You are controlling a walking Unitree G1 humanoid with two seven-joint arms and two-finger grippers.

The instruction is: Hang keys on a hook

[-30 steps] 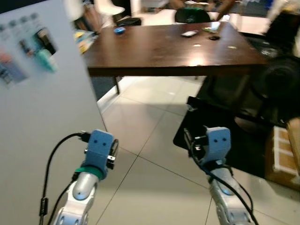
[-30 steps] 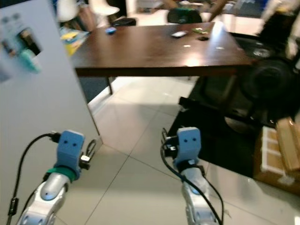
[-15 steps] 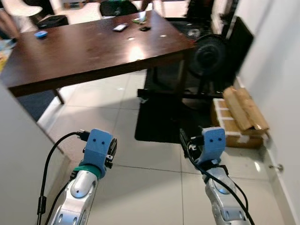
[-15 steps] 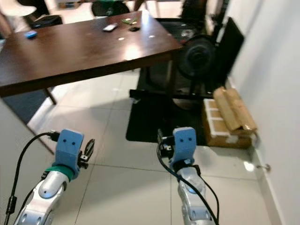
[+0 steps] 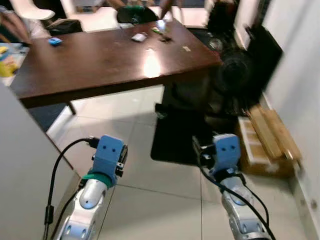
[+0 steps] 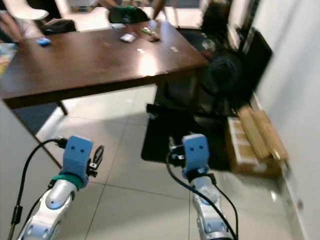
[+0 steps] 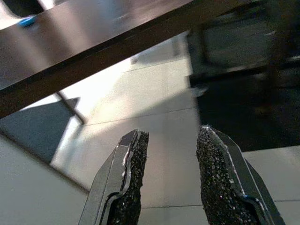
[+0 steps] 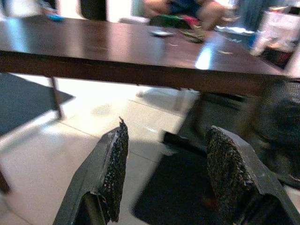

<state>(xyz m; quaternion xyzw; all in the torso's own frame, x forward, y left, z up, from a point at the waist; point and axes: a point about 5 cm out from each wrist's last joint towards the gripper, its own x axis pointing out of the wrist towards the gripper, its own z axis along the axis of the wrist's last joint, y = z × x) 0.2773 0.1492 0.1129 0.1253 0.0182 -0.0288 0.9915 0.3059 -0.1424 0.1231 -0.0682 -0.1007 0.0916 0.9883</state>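
The robot stands on a pale tiled floor and looks down at its two arms. Both arms are held out low in front of it, over the tiles.

The left gripper has its two black fingers apart, with a gap between them and nothing in the gap. Past the fingers you can see floor tiles and the edge of a big table. The right gripper has its fingers wide apart too, and it holds nothing.

In front of the robot is a long dark brown table. Its top is shiny and has a bright spot of light on it. Some small things lie on the far end of the table (they are too small and blurry to tell what they are), and one of them is a little blue thing near the far left corner. I cannot tell if any of them are the keys, and I cannot make out a hook.

Under and beside the right end of the table is a black mat on the floor. To the right, close to a white wall, sit some brown cardboard boxes. A pale panel stands at the robot's left side. A person's arms rest at the far side of the table
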